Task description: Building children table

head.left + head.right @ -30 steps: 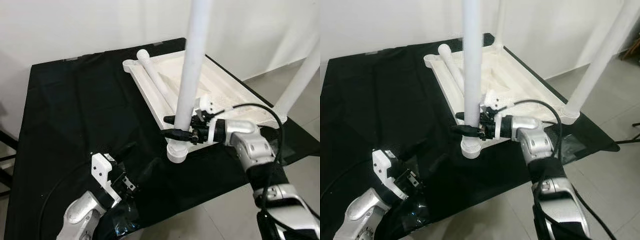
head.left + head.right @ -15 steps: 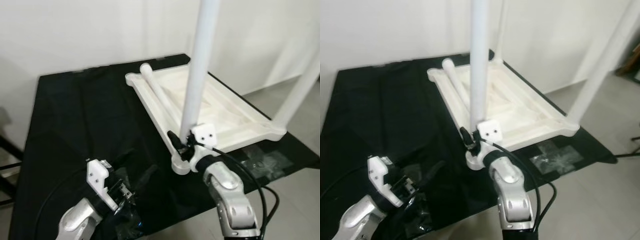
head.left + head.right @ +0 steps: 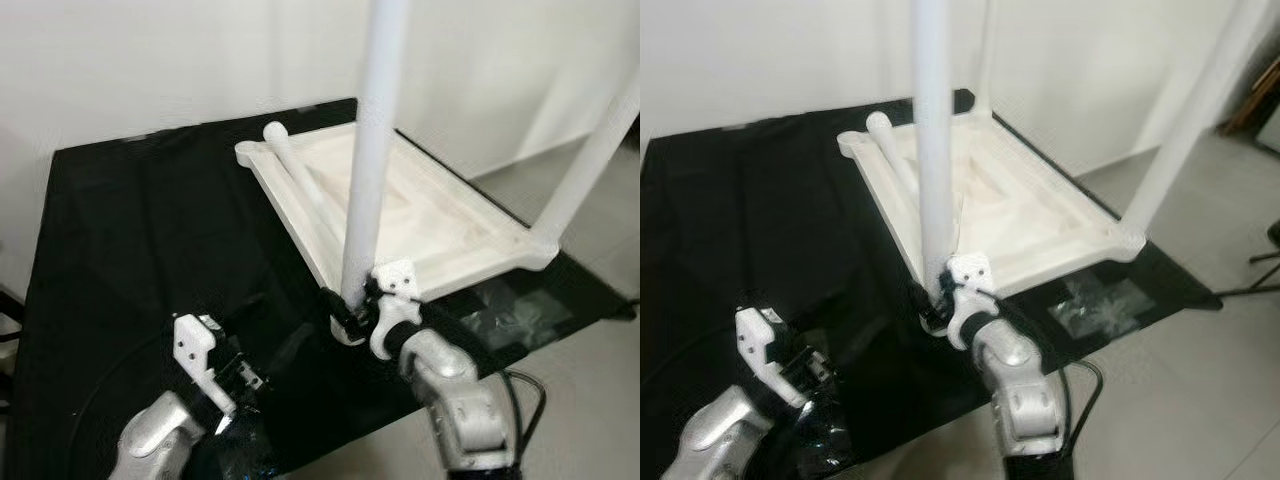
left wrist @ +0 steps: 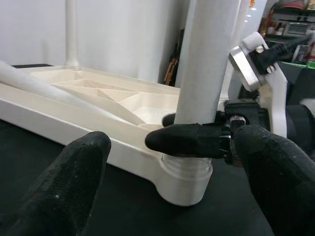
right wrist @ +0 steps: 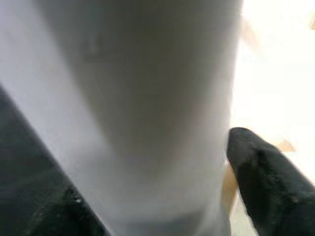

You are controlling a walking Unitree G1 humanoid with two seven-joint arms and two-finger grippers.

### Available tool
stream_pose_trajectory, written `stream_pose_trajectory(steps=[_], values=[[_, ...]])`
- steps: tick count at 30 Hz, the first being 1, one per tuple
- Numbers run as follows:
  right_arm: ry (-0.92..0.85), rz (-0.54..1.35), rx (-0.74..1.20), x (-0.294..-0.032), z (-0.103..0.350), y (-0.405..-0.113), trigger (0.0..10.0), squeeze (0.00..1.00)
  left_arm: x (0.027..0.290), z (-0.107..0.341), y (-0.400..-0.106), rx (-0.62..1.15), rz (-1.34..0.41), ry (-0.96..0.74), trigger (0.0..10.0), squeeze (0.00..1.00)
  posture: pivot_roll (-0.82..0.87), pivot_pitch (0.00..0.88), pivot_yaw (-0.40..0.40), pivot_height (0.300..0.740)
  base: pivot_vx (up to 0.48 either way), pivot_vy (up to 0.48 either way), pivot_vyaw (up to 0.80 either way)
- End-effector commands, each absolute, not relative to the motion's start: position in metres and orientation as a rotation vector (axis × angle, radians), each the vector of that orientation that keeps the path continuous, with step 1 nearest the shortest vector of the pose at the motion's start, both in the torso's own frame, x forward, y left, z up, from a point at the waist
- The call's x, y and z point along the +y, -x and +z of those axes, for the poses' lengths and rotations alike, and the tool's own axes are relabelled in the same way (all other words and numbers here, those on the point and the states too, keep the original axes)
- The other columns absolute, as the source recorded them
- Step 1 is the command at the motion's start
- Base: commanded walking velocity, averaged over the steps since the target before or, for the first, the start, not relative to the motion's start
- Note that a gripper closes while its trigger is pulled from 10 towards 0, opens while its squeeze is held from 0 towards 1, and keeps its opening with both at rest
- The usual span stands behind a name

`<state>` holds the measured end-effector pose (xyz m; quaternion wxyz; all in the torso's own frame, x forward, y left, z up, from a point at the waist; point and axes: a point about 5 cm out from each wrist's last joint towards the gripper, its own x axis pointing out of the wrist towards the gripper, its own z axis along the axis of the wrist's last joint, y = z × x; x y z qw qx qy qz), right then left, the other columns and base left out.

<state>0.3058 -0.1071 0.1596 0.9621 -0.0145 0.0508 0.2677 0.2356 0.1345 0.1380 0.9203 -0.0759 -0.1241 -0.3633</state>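
At the near corner of the upturned white tabletop [image 3: 420, 215], the right hand [image 3: 345, 305] is clamped around the base of an upright white table leg [image 3: 365, 170], its black fingers [image 4: 184, 139] pressed against the tube just above the round corner socket [image 4: 184, 179] where the leg enters the top. In the right wrist view the leg [image 5: 142, 108] sits tight between the two dark fingertips [image 5: 263, 177]. The left hand [image 3: 235, 380] hovers low over the bench [image 3: 140, 230], near the socket but apart from it, its two fingers [image 4: 74, 172] spread wide and holding nothing, pointed toward the gripped leg. The tabletop lies underside up on the black-covered bench, its ribbed inner face showing. A loose white leg [image 3: 300, 190] lies along the tabletop's left rim, one rounded end at the far corner. Another leg [image 3: 590, 165] stands upright at the right-hand corner, and a further one [image 3: 985, 55] rises at the far corner by the white wall [image 3: 150, 60]. Grey floor tiles [image 3: 1200, 400] show past the bench's right edge.
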Motion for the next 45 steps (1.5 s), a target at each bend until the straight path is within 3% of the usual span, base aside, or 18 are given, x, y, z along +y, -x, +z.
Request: stream_pose_trajectory(steps=[1,2,5,9,10,17,18,19,20,32,36,37,38,39,40,41,42,45], values=[[0.025,0.746,0.027,-0.106,0.178,-0.310,10.0,1.00,0.133,0.136,-0.236,-0.244,-0.756,0.156,10.0,0.00,-0.05,0.154,-0.005,0.740,0.000,0.000,0.00],[0.025,0.746,0.027,-0.106,0.178,-0.310,10.0,1.00,0.133,0.136,-0.236,-0.244,-0.756,0.156,10.0,0.00,-0.05,0.154,-0.005,0.740,0.000,0.000,0.00],[0.123,0.988,-0.045,-0.113,0.199,-0.315,10.0,1.00,0.132,0.136,-0.236,-0.245,-0.756,0.159,10.0,0.00,-0.05,0.150,-0.010,0.740,0.000,0.000,0.00],[0.196,1.055,-0.058,-0.123,0.211,-0.331,10.0,1.00,0.131,0.136,-0.237,-0.247,-0.754,0.159,10.0,0.00,-0.04,0.148,-0.014,0.740,0.000,0.000,0.00],[0.203,1.093,-0.044,-0.126,0.214,-0.337,10.0,0.00,0.130,0.136,-0.238,-0.247,-0.752,0.160,10.0,0.00,-0.04,0.144,-0.014,0.740,0.000,0.000,0.00],[0.212,1.274,0.035,-0.130,0.218,-0.349,10.0,0.00,0.130,0.137,-0.240,-0.246,-0.750,0.161,10.0,0.00,0.00,0.138,-0.005,0.740,0.000,0.000,0.00],[0.203,1.296,0.037,-0.131,0.222,-0.356,1.3,0.00,0.130,0.137,-0.240,-0.245,-0.751,0.159,10.0,0.00,0.01,0.140,-0.003,0.740,0.000,0.000,0.00],[0.195,1.286,0.031,-0.131,0.223,-0.359,1.3,0.00,0.130,0.137,-0.240,-0.245,-0.751,0.159,10.0,0.00,0.01,0.140,-0.003,0.740,0.000,0.000,0.00],[0.184,1.292,0.034,-0.131,0.224,-0.361,0.0,0.00,0.130,0.137,-0.239,-0.245,-0.750,0.158,10.0,0.00,0.01,0.139,-0.002,0.740,0.000,0.000,0.00],[0.200,1.253,0.061,-0.149,0.213,-0.364,0.0,0.00,0.130,0.138,-0.236,-0.245,-0.754,0.162,10.0,0.00,0.00,0.151,0.004,0.740,0.000,0.000,0.00],[0.226,1.060,0.088,-0.153,0.192,-0.364,0.0,0.00,0.130,0.139,-0.235,-0.246,-0.756,0.163,10.0,0.00,0.00,0.165,-0.002,0.740,0.000,0.000,0.00],[0.216,0.953,0.102,-0.150,0.180,-0.362,0.0,0.00,0.130,0.140,-0.234,-0.247,-0.756,0.163,10.0,0.00,0.00,0.174,-0.009,0.740,0.000,0.000,0.00],[0.133,0.685,0.099,-0.141,0.166,-0.357,0.0,0.00,0.132,0.141,-0.233,-0.248,-0.754,0.161,10.0,0.00,0.00,0.184,-0.003,0.740,0.000,0.000,0.00],[0.133,0.685,0.099,-0.141,0.166,-0.357,0.0,0.00,0.132,0.141,-0.233,-0.248,-0.754,0.161,10.0,0.00,0.00,0.184,-0.003,0.740,0.000,0.000,0.00],[0.040,0.467,0.150,-0.134,0.147,-0.341,0.0,0.00,0.133,0.141,-0.233,-0.249,-0.752,0.159,10.0,0.00,0.00,0.187,-0.001,0.740,0.000,0.000,0.00],[0.040,0.467,0.150,-0.134,0.147,-0.341,0.0,0.00,0.133,0.141,-0.233,-0.249,-0.752,0.159,10.0,0.00,0.00,0.187,-0.001,0.740,0.000,0.000,0.00],[0.006,0.361,0.193,-0.124,0.132,-0.316,0.0,0.00,0.134,0.142,-0.233,-0.249,-0.750,0.157,10.0,0.00,-0.01,0.192,0.007,0.740,0.000,0.000,0.00],[0.032,0.363,0.218,-0.111,0.125,-0.299,0.0,0.00,0.135,0.142,-0.234,-0.248,-0.750,0.154,10.0,0.00,-0.03,0.188,0.018,0.740,0.000,0.000,0.00]])
